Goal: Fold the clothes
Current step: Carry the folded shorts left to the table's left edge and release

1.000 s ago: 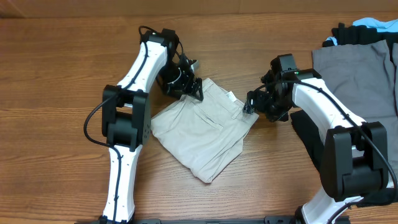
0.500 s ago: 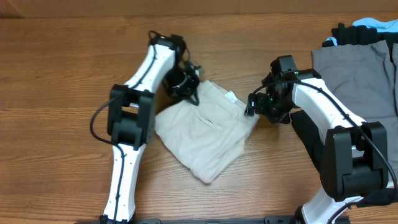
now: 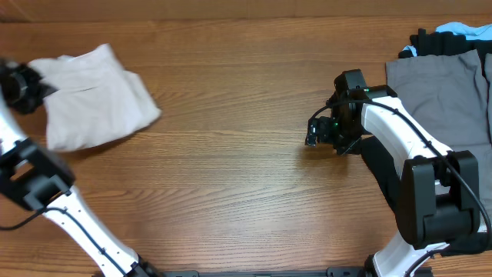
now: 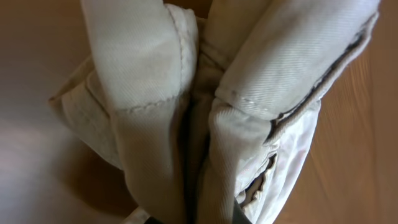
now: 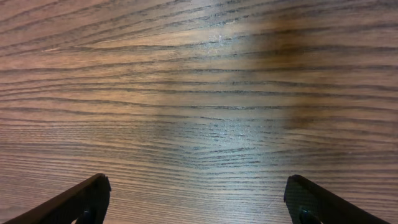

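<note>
My left gripper [image 3: 34, 86] clamps the bunched shorts [image 3: 96, 96] at the table's [image 3: 231, 92] far-left corner, my right gripper [image 3: 314, 132] gapes empty mid-right; risk: released this near the edge, the bundle slides off, unfolding.

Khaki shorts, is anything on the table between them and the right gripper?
Nothing visible. Bare table lies between the open right gripper and the khaki shorts, which the left gripper holds bunched at the far left.

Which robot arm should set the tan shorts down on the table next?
Left. The left end effector grips the beige shorts at the far left of the table; the right end effector is open over bare wood, far from them.
</note>
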You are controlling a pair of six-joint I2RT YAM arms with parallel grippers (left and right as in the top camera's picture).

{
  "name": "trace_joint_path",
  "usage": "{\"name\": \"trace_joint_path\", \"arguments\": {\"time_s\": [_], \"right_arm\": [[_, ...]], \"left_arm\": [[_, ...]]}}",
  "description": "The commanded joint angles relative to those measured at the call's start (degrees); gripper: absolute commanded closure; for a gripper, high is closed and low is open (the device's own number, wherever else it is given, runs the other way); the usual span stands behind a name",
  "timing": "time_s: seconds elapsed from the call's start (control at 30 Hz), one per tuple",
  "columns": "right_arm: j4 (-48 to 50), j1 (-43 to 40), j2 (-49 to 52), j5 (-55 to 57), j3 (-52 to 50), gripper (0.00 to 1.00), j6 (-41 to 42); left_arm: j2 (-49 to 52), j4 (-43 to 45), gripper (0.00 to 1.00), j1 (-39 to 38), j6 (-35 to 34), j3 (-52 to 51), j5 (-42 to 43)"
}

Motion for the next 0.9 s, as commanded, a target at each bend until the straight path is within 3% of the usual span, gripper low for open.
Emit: {"name": "trace_joint_path", "arguments": {"time_s": [0.0, 0.23, 0.27, 0.33, 0.43, 0.7, 0.87], "right_arm": [[-0.1, 0.2, 0.2, 0.4, 1.3, 0.06, 0.2], [-0.1, 0.2, 0.2, -0.1, 1.3, 0.06, 0.4], [-0.1, 0.2, 0.2, -0.1, 1.3, 0.06, 0.4], [-0.1, 0.2, 0.2, 0.0, 1.3, 0.05, 0.4], [-0.2, 0.2, 0.2, 0.0, 1.3, 0.06, 0.4], [-0.3, 0.2, 0.2, 0.0, 1.3, 0.05, 0.4], [-0.1, 0.2, 0.2, -0.1, 1.3, 0.05, 0.4]], "left_arm": [[-0.1, -0.8, 0.96, 4.5, -4.9, 1.5, 0.8], [-0.1, -4.0, 0.93, 6.7, -5.6, 1.5, -5.9], [-0.1, -4.8, 0.68, 6.7, -6.3, 1.5, -5.9], [-0.1, -6.9, 0.48, 6.8, -9.8, 1.5, -6.4], [-0.9, -9.7, 0.46, 7.2, -12.8, 1.7, -8.6], [-13.5, -9.8, 0.46, 5.1, -11.9, 1.7, -20.0], [-18.4, -11.0, 0.48, -0.8, -3.7, 1.7, -18.6]]}}
